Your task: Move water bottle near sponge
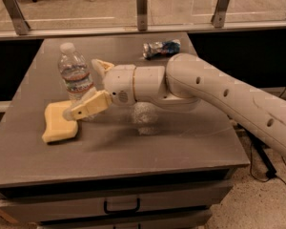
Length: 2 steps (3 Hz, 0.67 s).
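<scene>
The water bottle [74, 71], clear with a white cap and a red and blue label, leans left at the table's left. Its base is right beside the far edge of the pale yellow sponge [58, 124], which lies flat. My gripper [82, 88] reaches in from the right at the bottle's lower half. One cream finger [88, 107] crosses in front of the bottle's base and over the sponge's corner. The other finger [100, 67] is behind the bottle on its right. The fingers are spread wide and open around the bottle.
A crushed silver-and-blue can [162, 47] lies at the back of the grey table [181, 142]. A clear crumpled object [144, 119] sits under my arm at mid-table. A railing with metal posts runs behind the table. Drawers are below the front edge.
</scene>
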Tool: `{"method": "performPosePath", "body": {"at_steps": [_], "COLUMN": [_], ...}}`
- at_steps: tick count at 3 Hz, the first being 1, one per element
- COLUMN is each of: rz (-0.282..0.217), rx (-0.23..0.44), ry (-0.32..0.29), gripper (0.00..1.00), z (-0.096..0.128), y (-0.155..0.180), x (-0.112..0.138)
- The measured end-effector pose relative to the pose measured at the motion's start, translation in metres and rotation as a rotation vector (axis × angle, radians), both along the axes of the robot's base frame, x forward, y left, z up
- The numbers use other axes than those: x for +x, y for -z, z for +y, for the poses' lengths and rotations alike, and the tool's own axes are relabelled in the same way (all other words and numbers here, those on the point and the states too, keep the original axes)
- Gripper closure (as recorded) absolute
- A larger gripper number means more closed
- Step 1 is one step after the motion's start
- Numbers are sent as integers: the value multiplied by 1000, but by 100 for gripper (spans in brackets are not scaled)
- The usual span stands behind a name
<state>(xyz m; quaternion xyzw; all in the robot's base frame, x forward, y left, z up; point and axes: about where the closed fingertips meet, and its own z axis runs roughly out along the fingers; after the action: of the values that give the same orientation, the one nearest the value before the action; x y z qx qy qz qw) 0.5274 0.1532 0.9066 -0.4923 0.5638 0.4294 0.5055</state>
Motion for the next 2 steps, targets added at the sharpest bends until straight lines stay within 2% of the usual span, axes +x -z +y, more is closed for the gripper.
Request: {"method": "performPosePath", "body": {"at_steps": [1, 2], "rz": [-21, -54], "rx": [-24, -32], "ry": [73, 195], "gripper": [0, 0], "z": [-33, -81], "y": [-9, -30], "x": [3, 1]}}
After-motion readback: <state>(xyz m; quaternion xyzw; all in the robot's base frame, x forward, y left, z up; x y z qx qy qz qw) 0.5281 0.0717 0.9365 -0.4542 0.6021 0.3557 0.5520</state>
